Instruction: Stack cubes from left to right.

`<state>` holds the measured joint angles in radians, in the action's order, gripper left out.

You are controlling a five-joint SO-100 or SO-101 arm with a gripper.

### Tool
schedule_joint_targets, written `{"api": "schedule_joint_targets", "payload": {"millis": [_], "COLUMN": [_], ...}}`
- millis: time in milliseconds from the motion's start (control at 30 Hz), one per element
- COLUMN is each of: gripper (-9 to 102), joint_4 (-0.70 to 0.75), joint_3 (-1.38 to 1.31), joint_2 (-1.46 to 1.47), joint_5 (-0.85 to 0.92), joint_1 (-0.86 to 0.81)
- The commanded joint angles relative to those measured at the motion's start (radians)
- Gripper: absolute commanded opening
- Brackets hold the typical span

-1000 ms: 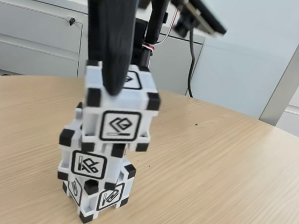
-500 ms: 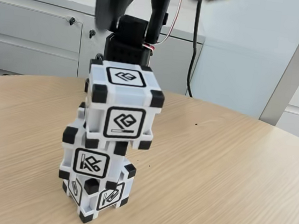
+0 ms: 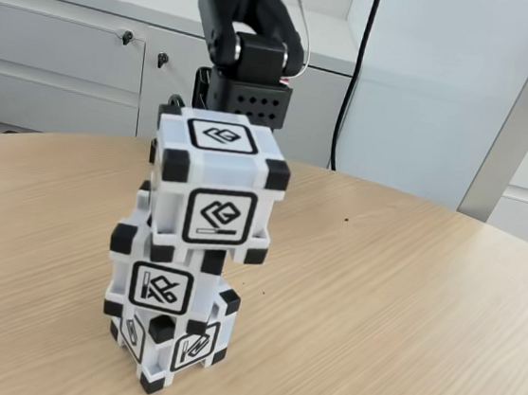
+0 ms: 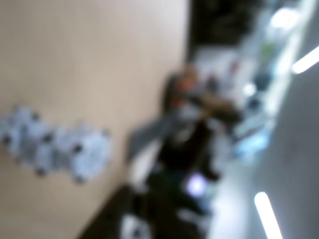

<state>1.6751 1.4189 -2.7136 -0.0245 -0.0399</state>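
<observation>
Three cubes stand stacked on the wooden desk (image 3: 404, 309), near the left of the scene. The bottom cube (image 3: 176, 345) sits turned corner-forward, the middle cube (image 3: 164, 277) rests on it, and the top cube (image 3: 215, 187) overhangs to the right. The black arm (image 3: 247, 57) rises behind the stack, before grey cabinets (image 3: 60, 65).

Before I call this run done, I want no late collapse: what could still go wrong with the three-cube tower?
The top cube overhangs the middle cube toward the right of the fixed view, and the bottom cube is twisted relative to the middle one, so the stack looks poorly aligned and a jolt to the table might topple it. The arm hangs close behind the top cube; a careless retreat could clip it.
</observation>
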Motion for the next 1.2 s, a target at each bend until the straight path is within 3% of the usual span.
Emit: {"api": "schedule_joint_targets", "payload": {"millis": [0, 267, 367, 600, 833, 1000, 1167], "gripper": [0, 0, 0, 0, 0, 0, 0], "joint_4": [-0.011, -0.017, -0.1, -0.449, -0.695, -0.742, -0.741], "joint_3": [-0.009, 0.12, 0.256, 0.724, 1.138, 1.328, 1.407], "joint_2": [-0.15, -0.374, -0.44, -0.578, -0.572, -0.571, -0.572], "joint_5": [-0.058, -0.091, -0.094, -0.028, 0.009, 0.006, -0.021], "joint_1": [0.115, 0.376, 0.4, 0.391, 0.382, 0.344, 0.166]}}
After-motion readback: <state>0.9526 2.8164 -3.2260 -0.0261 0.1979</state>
